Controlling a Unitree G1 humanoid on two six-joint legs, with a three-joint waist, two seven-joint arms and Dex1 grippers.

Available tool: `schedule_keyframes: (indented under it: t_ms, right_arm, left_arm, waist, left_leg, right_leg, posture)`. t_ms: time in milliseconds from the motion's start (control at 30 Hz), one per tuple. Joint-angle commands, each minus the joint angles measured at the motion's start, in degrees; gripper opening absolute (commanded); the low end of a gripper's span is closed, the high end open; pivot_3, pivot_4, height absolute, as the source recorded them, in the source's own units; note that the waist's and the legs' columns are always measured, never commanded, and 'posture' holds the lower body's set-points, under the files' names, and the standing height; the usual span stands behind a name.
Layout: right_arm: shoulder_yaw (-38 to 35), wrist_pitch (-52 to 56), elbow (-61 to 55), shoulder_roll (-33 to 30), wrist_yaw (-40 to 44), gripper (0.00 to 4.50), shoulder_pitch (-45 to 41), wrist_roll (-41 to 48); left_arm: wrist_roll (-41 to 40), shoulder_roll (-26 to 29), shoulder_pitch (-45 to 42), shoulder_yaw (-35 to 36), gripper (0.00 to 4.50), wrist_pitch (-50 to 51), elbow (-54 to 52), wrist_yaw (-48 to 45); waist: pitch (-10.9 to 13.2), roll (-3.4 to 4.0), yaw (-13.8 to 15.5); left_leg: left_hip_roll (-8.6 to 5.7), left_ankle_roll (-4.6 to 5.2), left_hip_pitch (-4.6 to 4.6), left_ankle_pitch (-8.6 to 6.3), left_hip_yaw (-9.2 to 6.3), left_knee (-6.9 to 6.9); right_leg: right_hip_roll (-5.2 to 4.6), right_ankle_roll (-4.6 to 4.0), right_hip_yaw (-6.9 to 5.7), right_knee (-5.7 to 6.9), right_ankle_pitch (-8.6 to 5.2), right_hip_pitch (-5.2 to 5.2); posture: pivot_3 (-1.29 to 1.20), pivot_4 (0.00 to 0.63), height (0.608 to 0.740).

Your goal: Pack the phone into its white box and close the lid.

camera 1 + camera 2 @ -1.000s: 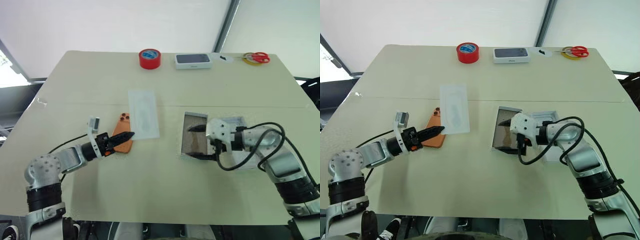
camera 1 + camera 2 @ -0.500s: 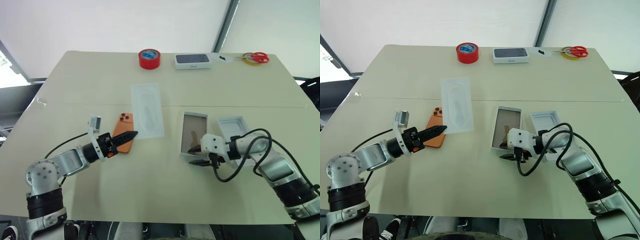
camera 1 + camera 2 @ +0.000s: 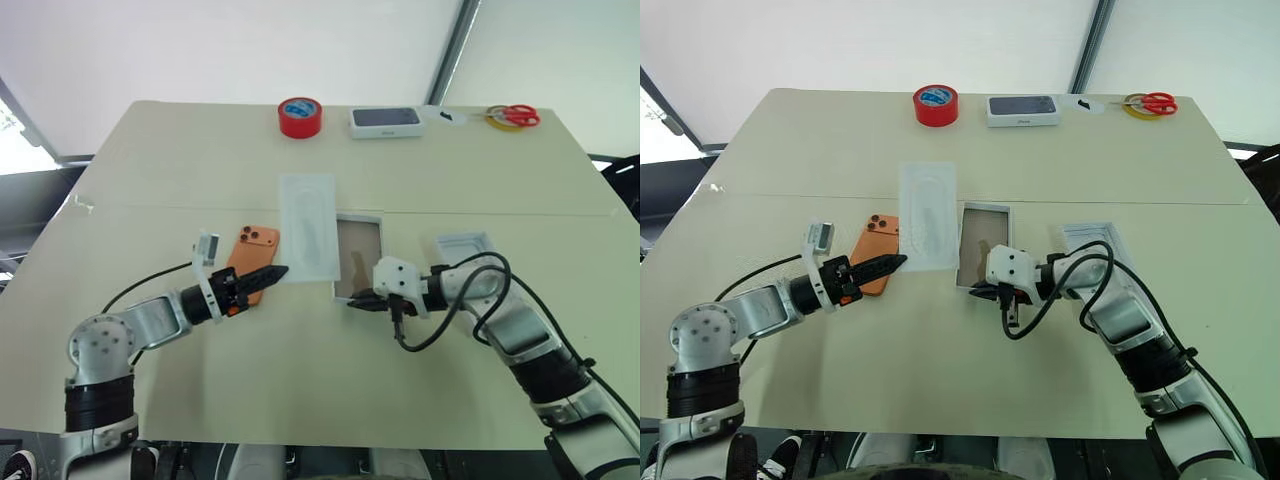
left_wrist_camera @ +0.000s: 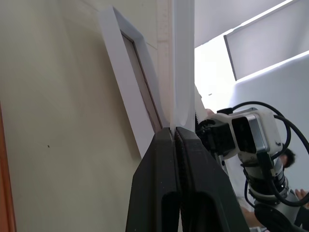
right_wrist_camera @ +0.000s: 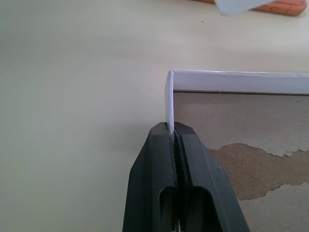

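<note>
Jaws of the right gripper (image 5: pixel 174 133) pinch the white box (image 5: pixel 231 82) wall; left gripper (image 4: pixel 175 133) pinches the flat insert (image 4: pixel 182 58).

Phone (image 3: pixel 253 265) left of white box (image 3: pixel 357 259)

Place: a robot test space, more lab than home.
Table (image 3: pixel 180 160): plain beige, bare-topped.
Backdrop: white tent-like sheeting on a dark pole (image 3: pixel 455 45).
Far edge: red tape roll (image 3: pixel 299 116), scissors (image 3: pixel 513 116), and a white box with a dark top (image 3: pixel 385 121).
</note>
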Motion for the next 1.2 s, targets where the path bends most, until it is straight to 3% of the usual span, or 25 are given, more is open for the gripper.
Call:
schedule_keyframes:
  t_ms: [33, 67, 167, 267, 467, 600, 1033, 1067, 1167, 1200]
  right_arm:
    - [-0.9, 0.0, -2.3, -0.7, 1.2, 0.02, -0.2, 1.5]
    - [-1.5, 1.3, -2.4, -0.8, 2.0, 0.02, -0.3, 2.9]
    - [-4.0, 1.9, -3.7, -0.5, 1.6, 0.88, -0.1, 5.5]
    - [-5.2, 0.2, -4.4, -1.1, -0.3, 2.28, 0.3, 4.6]
    - [-13.1, -2.1, -1.4, -7.4, 1.2, 2.28, 3.1, 7.2]
    - [-13.9, -11.4, 7.3, -13.2, 1.7, 2.28, 2.4, 2.1]
    - [-14.6, -14.6, 12.0, -12.8, 1.3, 2.28, 0.4, 2.9]
    - [-14.7, -14.7, 12.1, -12.8, 1.3, 2.36, 0.4, 3.0]
    - [-14.7, -14.7, 12.1, -12.5, 1.1, 2.36, 0.2, 3.2]
    - [-14.6, -14.5, 11.8, -12.1, 0.8, 2.36, 0.1, 3.3]
  left_arm:
    - [1.3, 0.1, -0.8, -1.6, 0.00, -1.7, -1.1, -1.0]
    - [1.0, -0.2, -0.8, -1.6, 0.00, -1.7, -0.9, -0.6]
    - [1.1, -0.4, -1.1, -2.1, 0.00, -1.8, -1.0, -0.3]
    - [0.1, -0.8, -1.4, -2.2, 0.00, -1.4, -1.0, 0.4]
    - [-1.0, -5.1, -2.2, -4.0, 0.00, -0.6, -0.4, 4.6]
    - [3.4, -8.2, -1.5, -8.3, 0.00, -2.2, -0.3, 5.0]
    - [9.1, -9.5, -3.8, -12.7, 0.00, -3.0, 4.9, 0.5]
    - [9.4, -9.9, -4.0, -12.8, 0.62, -3.1, 5.1, 0.3]
    - [10.7, -10.5, -5.1, -13.3, 1.74, -3.0, 5.2, 0.3]
    - [10.6, -10.5, -5.6, -13.2, 1.74, -2.5, 5.1, 0.4]
  waist:
    - [0.0, 0.00, -0.1]
    - [0.0, 0.00, -0.1]
    - [0.0, -0.02, -0.1]
    - [0.0, -0.02, -0.1]
    - [0.0, -0.06, 0.4]
    - [0.1, -0.09, 0.6]
    - [0.1, -0.11, 0.3]
    - [0.1, -0.11, 0.3]
    - [0.1, -0.12, 0.3]
    - [0.1, -0.12, 0.2]
  left_leg:
    - [0.00, 0.00, 0.00, 0.00, 0.00, 0.00]
    - [0.00, 0.00, 0.00, 0.00, 0.00, -0.01]
    - [0.01, 0.00, 0.00, 0.00, 0.00, -0.01]
    - [0.01, 0.00, 0.00, 0.00, 0.00, -0.01]
    - [-0.03, 0.02, 0.00, -0.01, -0.01, 0.00]
    - [-0.03, 0.03, 0.03, -0.01, 0.02, 0.00]
    - [0.05, -0.02, 0.02, 0.03, 0.03, 0.03]
    - [0.05, -0.02, 0.02, 0.03, 0.02, 0.03]
    - [0.06, -0.03, 0.02, 0.03, 0.02, 0.03]
    - [0.06, -0.03, 0.02, 0.03, 0.03, 0.03]
  right_leg:
    - [0.00, 0.00, 0.00, 0.00, 0.00, 0.00]
    - [0.00, 0.00, 0.00, 0.00, 0.00, -0.01]
    - [0.01, 0.00, 0.00, 0.00, 0.00, -0.01]
    - [0.00, 0.00, 0.00, 0.00, 0.00, -0.01]
    - [-0.05, 0.00, 0.00, -0.02, 0.00, 0.02]
    - [-0.04, 0.00, 0.00, -0.04, 0.00, 0.07]
    - [0.07, 0.00, 0.01, -0.04, 0.00, 0.07]
    - [0.07, 0.01, 0.00, -0.04, 0.00, 0.06]
    - [0.07, 0.01, 0.01, -0.04, 0.00, 0.06]
    - [0.07, 0.01, 0.01, -0.04, 0.00, 0.06]
  posture:
    - [0.00, 0.150, 0.730]
    - [0.00, 0.150, 0.730]
    - [0.00, 0.150, 0.730]
    - [0.00, 0.150, 0.730]
    - [0.00, 0.150, 0.730]
    - [0.00, 0.150, 0.730]
    - [0.00, 0.150, 0.730]
    - [0.00, 0.150, 0.730]
    - [0.00, 0.150, 0.730]
    - [0.00, 0.150, 0.730]
